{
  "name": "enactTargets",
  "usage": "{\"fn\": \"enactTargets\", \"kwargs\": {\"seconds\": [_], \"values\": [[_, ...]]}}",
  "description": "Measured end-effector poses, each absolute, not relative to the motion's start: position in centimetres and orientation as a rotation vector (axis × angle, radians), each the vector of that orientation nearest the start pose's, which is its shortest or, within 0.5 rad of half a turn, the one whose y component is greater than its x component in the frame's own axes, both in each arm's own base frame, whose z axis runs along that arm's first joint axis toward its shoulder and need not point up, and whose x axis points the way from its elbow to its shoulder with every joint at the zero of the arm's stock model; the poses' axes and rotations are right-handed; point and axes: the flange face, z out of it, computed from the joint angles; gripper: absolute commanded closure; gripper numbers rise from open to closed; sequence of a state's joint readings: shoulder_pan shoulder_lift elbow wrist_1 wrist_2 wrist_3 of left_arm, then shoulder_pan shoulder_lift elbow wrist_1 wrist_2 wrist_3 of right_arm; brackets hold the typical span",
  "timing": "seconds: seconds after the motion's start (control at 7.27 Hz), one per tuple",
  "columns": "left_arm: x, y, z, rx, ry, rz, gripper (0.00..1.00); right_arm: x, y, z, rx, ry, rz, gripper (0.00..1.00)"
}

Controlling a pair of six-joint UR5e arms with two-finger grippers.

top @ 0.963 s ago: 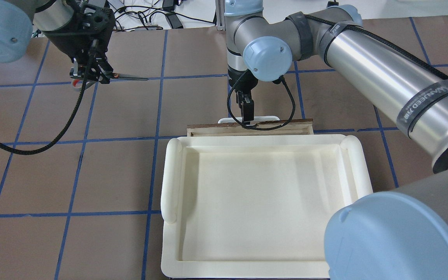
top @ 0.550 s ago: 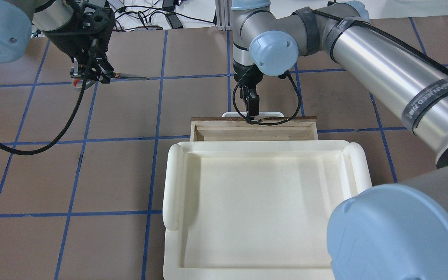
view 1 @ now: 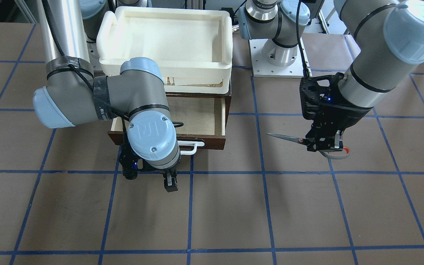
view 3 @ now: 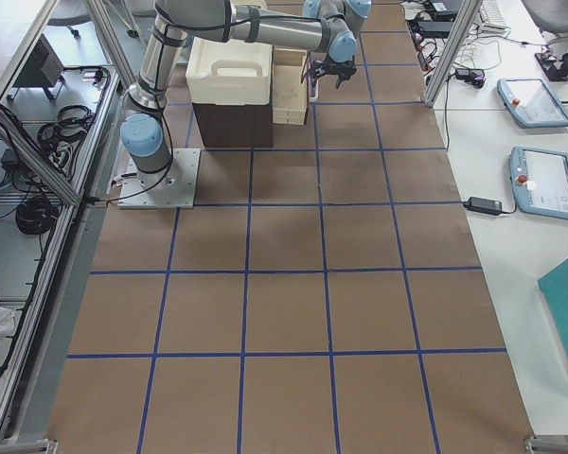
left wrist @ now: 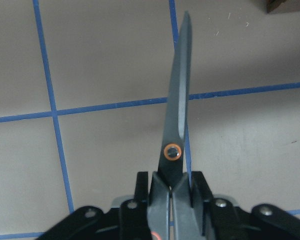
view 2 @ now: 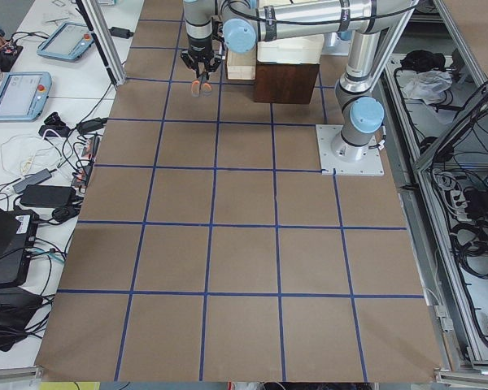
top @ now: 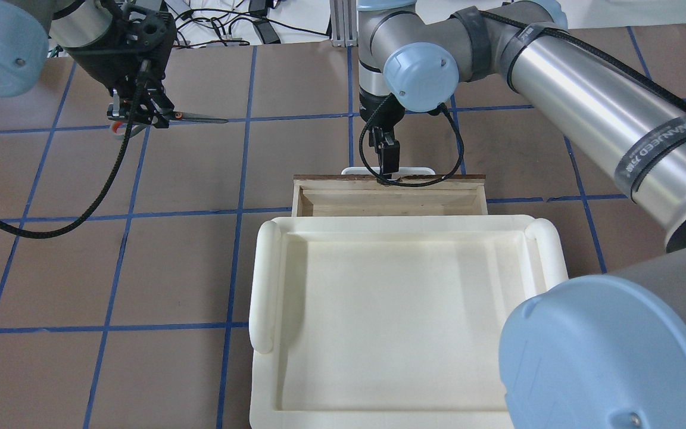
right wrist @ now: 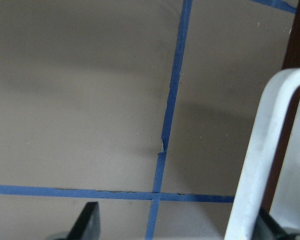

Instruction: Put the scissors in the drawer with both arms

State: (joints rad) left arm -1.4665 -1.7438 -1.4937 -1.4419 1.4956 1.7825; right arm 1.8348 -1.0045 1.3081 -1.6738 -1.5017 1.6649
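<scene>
My left gripper (top: 140, 113) (view 1: 322, 144) is shut on the scissors (top: 200, 118) (view 1: 285, 138) near the pivot and holds them level above the table, left of the drawer. Their dark blades (left wrist: 179, 100) point toward the drawer side. The grey, orange-lined loops (view 1: 339, 152) stick out behind the fingers. The drawer (top: 390, 205) (view 1: 197, 117) is pulled out and its pale plywood inside is bare. My right gripper (top: 386, 161) (right wrist: 177, 227) is open, pointing down at the white bar handle (top: 420, 171) (right wrist: 262, 150), which lies beside one finger.
A cream-white plastic tray (top: 265, 280) (view 1: 226, 36) sits on top of the dark cabinet (view 3: 232, 123) that houses the drawer. The right arm's wrist (view 1: 153, 140) hangs over the drawer's front left part. The brown table has blue tape lines.
The drawer has slid further out from under the tray, and my right gripper has moved away from the robot with the handle. The left gripper with the scissors has stayed put.
</scene>
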Motion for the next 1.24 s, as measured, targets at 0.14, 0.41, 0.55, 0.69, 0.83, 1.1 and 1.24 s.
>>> {"fn": "enactTargets", "kwargs": {"seconds": [0.14, 0.41, 0.55, 0.69, 0.83, 1.1, 1.24], "values": [[-8.1, -57.7, 44.7, -2.323, -2.084, 0.125, 1.0, 31.3, -62.3, 28.5, 2.102, 2.485, 0.279, 0.0], [-8.1, -57.7, 44.7, -2.322, -2.083, 0.125, 1.0, 31.3, -62.7, 28.5, 2.095, 2.485, 0.274, 0.0], [-8.1, -57.7, 44.7, -2.322, -2.082, 0.125, 1.0, 31.3, -63.0, 28.8, 2.091, 2.481, 0.266, 0.0], [-8.1, -57.7, 44.7, -2.322, -2.083, 0.125, 1.0, 31.3, -63.2, 28.9, 2.087, 2.48, 0.263, 0.0], [-8.1, -57.6, 44.7, -2.322, -2.083, 0.126, 1.0, 31.2, -63.4, 28.9, 2.08, 2.483, 0.263, 0.0], [-8.1, -57.6, 44.7, -2.322, -2.083, 0.125, 1.0, 30.9, -64.2, 29.1, 2.075, 2.476, 0.256, 0.0], [-8.1, -57.6, 44.7, -2.322, -2.083, 0.125, 1.0, 30.8, -64.6, 29.0, 2.075, 2.473, 0.254, 0.0]]}}
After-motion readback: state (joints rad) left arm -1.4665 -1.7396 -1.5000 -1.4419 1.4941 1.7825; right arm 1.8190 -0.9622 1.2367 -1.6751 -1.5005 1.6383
